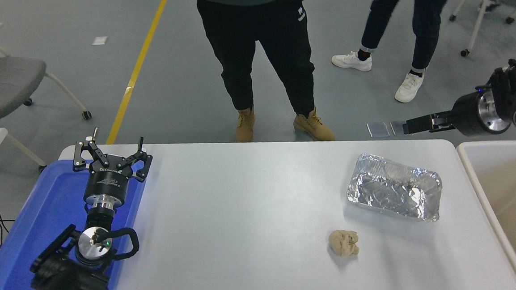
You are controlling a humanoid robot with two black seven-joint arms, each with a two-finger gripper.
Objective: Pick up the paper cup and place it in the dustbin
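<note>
Left gripper parked over blue tray, fingers spread, empty. Beige paper wad just nearside of foil tray. Dustbin right of foil tray. Right gripper beyond foil tray's far right; finger spacing cannot tell. Paper cup nowhere visible: likely binned, task probably done, unconfirmed.

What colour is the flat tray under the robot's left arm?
Blue tray, clearest in the head view.
</note>
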